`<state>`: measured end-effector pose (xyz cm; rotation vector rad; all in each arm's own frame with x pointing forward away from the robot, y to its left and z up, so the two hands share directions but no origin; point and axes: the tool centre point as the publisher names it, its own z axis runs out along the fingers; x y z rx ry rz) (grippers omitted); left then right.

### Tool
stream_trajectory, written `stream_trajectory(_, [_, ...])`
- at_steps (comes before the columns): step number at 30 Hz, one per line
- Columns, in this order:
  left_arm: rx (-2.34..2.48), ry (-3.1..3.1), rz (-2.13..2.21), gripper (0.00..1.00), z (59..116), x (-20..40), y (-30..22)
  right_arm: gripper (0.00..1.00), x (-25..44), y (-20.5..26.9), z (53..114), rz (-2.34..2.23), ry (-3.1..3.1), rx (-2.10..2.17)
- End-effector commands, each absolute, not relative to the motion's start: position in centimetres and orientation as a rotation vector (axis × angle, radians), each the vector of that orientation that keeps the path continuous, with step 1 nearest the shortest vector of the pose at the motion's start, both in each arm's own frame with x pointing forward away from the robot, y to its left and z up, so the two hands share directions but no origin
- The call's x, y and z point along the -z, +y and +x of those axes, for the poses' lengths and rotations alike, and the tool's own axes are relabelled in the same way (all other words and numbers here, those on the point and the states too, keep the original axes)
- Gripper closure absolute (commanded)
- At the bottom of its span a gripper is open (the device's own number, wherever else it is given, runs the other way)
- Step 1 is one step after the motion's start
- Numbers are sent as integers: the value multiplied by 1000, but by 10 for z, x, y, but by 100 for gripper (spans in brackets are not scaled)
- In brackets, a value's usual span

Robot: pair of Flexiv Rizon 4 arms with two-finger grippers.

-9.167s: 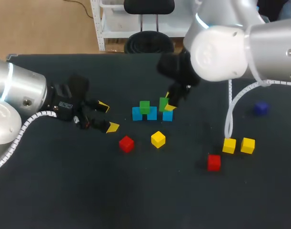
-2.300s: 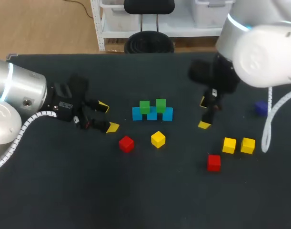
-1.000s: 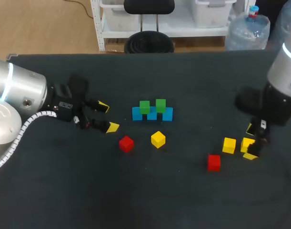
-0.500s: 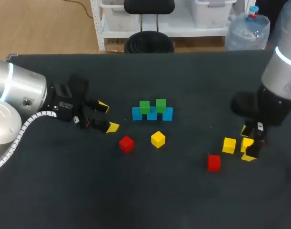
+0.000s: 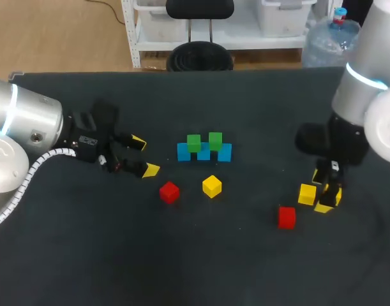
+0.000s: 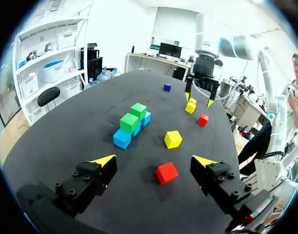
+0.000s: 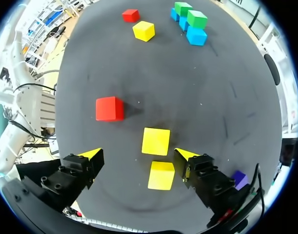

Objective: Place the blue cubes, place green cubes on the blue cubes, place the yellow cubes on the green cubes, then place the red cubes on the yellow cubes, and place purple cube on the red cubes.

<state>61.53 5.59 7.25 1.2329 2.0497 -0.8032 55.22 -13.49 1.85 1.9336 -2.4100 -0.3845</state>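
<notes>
Head view: right gripper [image 5: 321,191] farther left

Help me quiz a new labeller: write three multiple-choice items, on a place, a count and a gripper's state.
1. The green cubes sit: A) on the blue cubes; B) on the red cubes; C) beside the purple cube.
2. How many yellow cubes are there? A) two; B) three; C) five.
3. The right gripper is: A) shut on a red cube; B) shut on a green cube; C) open over a yellow cube.

1 A: both rest atop the blue row.
2 B: one near the stack, two by the right gripper.
3 C: its fingers stand apart, the cube between them.
</notes>
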Motion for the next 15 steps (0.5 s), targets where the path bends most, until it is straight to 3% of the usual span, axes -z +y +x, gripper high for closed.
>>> stream_trajectory(1, [805, 2041, 1230, 0, 614, -71, 57, 13, -12, -134, 555, 1935, -2404, 403])
stream_trajectory(15, [805, 2041, 1230, 0, 614, -71, 57, 21, -1, -127, 565, 1954, -2384, 424])
